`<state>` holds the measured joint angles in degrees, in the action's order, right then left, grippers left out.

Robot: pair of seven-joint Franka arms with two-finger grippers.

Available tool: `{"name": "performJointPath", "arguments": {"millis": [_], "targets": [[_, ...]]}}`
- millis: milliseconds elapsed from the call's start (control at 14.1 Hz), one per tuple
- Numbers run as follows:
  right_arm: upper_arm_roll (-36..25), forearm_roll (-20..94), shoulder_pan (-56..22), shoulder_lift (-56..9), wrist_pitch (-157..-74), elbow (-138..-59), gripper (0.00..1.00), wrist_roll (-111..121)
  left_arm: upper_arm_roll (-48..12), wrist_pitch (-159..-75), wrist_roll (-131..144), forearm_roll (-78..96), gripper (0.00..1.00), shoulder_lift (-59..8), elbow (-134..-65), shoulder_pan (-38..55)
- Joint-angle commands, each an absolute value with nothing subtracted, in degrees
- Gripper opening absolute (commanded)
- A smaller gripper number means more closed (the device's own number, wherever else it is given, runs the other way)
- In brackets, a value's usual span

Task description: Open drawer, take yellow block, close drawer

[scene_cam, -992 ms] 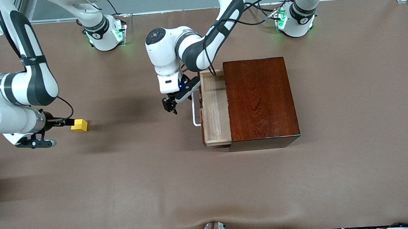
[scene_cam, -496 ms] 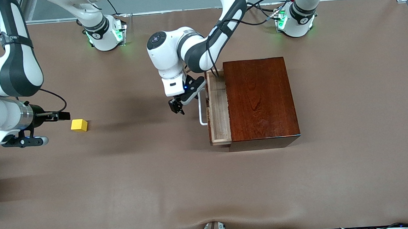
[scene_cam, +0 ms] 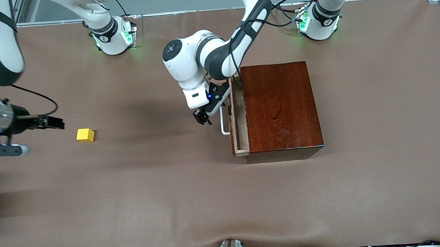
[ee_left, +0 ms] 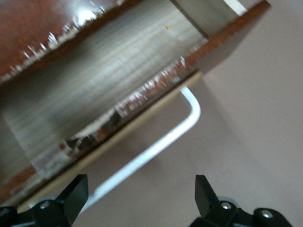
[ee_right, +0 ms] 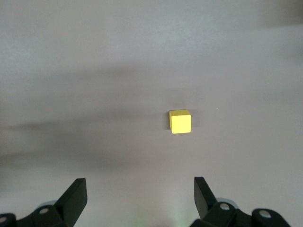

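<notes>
The yellow block (scene_cam: 85, 135) sits alone on the brown table toward the right arm's end; it also shows in the right wrist view (ee_right: 180, 121). My right gripper (scene_cam: 60, 123) is open and empty, apart from the block, over the table at the right arm's end (ee_right: 139, 194). The drawer (scene_cam: 238, 118) of the dark reddish-brown box (scene_cam: 280, 104) stands out a little, its tray (ee_left: 94, 94) empty. My left gripper (scene_cam: 203, 118) is open in front of the drawer, beside its white handle (scene_cam: 224, 126). In the left wrist view the handle (ee_left: 184, 127) runs close by one finger, with my gripper (ee_left: 139, 194) holding nothing.
The two arm bases (scene_cam: 113, 36) (scene_cam: 317, 22) stand along the table's edge farthest from the front camera. The brown table cover (scene_cam: 209, 200) stretches wide nearer the front camera.
The drawer has slid further into the box as my left gripper moved with the handle toward it. My right gripper has drawn back from the block.
</notes>
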<state>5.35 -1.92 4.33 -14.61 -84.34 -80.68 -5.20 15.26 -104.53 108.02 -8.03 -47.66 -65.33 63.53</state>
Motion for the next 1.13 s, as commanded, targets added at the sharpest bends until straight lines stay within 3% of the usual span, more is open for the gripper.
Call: {"name": "performJointPath", "arguments": {"millis": [0, 213, 567, 709, 1063], "targets": [[4.7, -1.4, 4.0, -11.6, -81.0, -75.4, 1.00, -5.8, 15.1, -102.6, 107.3, -9.5, 1.00, -45.9, -66.7, 62.7], [4.2, -2.0, 2.6, -9.2, -79.5, -75.1, 1.00, -6.1, 15.1, -102.3, 107.2, -9.5, 1.00, -46.0, -66.7, 62.3], [-3.2, -0.6, -3.0, -5.8, -75.4, -75.1, 1.00, -5.6, 15.1, -100.2, 105.0, -9.6, 1.00, -45.4, -66.7, 60.8], [-3.6, 0.0, -3.3, -4.9, -74.8, -76.4, 1.00, -5.7, 15.1, -99.4, 104.4, -9.6, 1.00, -45.4, -66.7, 59.9], [-4.5, 1.1, -2.7, 2.3, -79.7, -87.7, 1.00, -5.5, 15.1, -99.0, 102.1, -9.6, 1.00, -44.5, -66.8, 57.8]]}}
